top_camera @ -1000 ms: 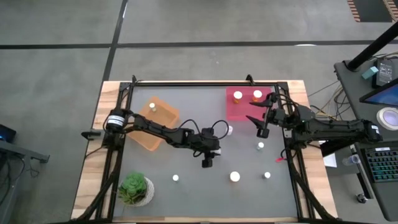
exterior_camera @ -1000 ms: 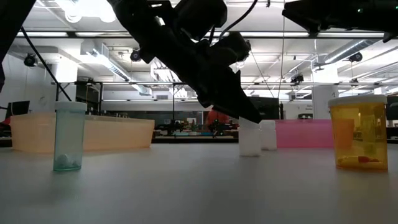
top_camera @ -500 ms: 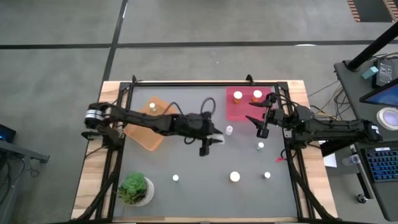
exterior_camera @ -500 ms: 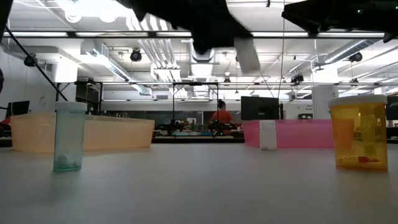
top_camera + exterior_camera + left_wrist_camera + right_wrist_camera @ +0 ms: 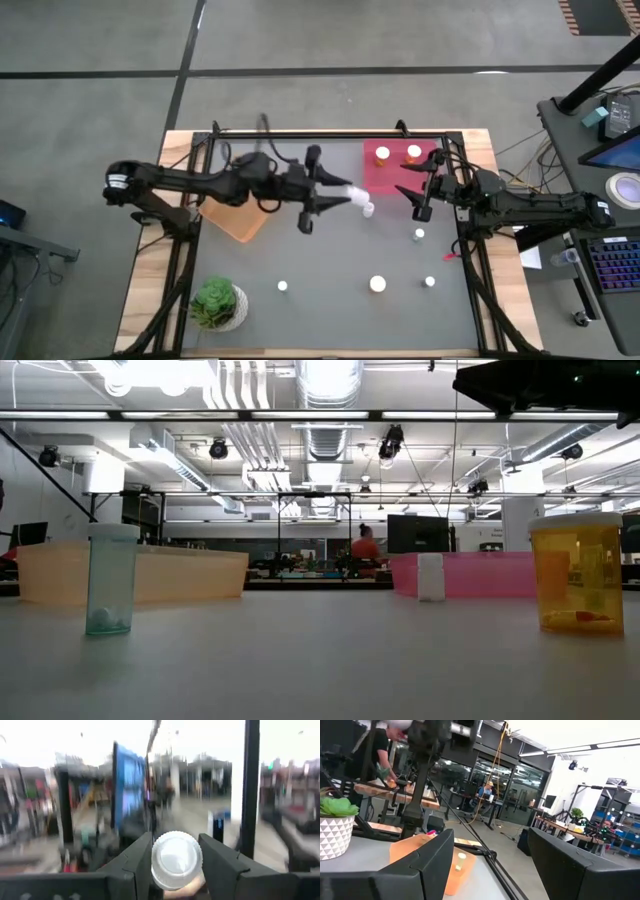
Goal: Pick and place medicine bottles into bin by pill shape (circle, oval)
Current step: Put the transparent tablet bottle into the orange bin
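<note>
My left gripper (image 5: 338,194) is high above the table's middle, between the orange bin (image 5: 243,212) and the pink bin (image 5: 392,176). It is shut on a white-capped medicine bottle (image 5: 350,193), whose cap (image 5: 176,860) fills the gap between the fingers in the left wrist view. My right gripper (image 5: 415,197) is open and empty beside the pink bin's near right corner. A small white bottle (image 5: 368,209) stands on the table just past the held one. Two bottles (image 5: 383,153) (image 5: 413,152) stand in the pink bin. One bottle (image 5: 460,861) stands in the orange bin. My left gripper pinches the bottle between its two fingers, one on each side of its white-capped end (image 5: 156,862). The fingers lie about level and point toward the table's right edge. The bottle is lifted clear of the table, and its cap faces back toward the wrist.
Loose bottles (image 5: 419,234) stand on the table at the near side (image 5: 282,286) (image 5: 377,283) (image 5: 429,281) and by the right arm. A potted green plant (image 5: 217,303) stands at the near left corner. The low view shows a clear bottle (image 5: 110,580) and an orange one (image 5: 577,572).
My left gripper has risen from the table with the white bottle and gone toward the far edge. It has tipped from pointing down to about level. The bottle has been lifted clear, up out of the low view, while the white bottle beside it stays standing.
</note>
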Available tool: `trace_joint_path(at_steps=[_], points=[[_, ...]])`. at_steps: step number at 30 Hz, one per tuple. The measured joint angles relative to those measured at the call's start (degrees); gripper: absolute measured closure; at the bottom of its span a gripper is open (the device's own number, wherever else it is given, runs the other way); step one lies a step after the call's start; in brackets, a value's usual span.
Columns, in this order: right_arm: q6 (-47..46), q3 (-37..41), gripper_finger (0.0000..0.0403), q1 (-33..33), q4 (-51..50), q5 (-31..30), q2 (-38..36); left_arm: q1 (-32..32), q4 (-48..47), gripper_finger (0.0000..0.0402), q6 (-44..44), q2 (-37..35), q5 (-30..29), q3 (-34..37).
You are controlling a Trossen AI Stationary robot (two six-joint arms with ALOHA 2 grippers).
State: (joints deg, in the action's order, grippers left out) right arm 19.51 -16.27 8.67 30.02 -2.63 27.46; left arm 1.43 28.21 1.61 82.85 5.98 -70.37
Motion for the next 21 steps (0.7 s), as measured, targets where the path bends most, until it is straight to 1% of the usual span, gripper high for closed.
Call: trace_joint_path(at_steps=[2, 4, 6, 10, 12, 19, 21], points=[[0.02, -0.02, 0.0156, -0.02, 0.0, -0.43, 0.0, 0.03, 3.52, 0.0277, -1.07, -0.71, 0.55, 0.0], [0.07, -0.04, 0.0156, 0.0, 0.0, -0.51, 0.0, 0.02, 6.62, 0.0277, -1.28, -1.14, 2.62, 0.0], [0.16, -0.04, 0.0156, 0.0, 0.02, -0.51, 0.0, 0.0, 8.83, 0.0277, -0.52, -1.29, 8.03, 0.0], [0.23, -0.04, 0.0156, 0.0, 0.02, -0.49, 0.0, -0.09, 10.95, 0.0277, 2.07, -1.4, 24.56, 0.0], [0.25, -0.05, 0.0156, 0.0, 0.02, -0.51, 0.0, -0.1, 11.86, 0.0277, 2.17, -1.41, 30.55, 0.0], [0.57, -0.07, 0.0156, 0.0, 0.04, -0.5, 0.0, -0.2, 12.4, 0.0277, 4.81, -1.42, 43.66, 0.0], [0.61, -0.07, 0.0156, 0.0, 0.04, -0.49, 0.0, -0.13, 12.42, 0.0277, 4.81, -1.42, 46.48, 0.0]])
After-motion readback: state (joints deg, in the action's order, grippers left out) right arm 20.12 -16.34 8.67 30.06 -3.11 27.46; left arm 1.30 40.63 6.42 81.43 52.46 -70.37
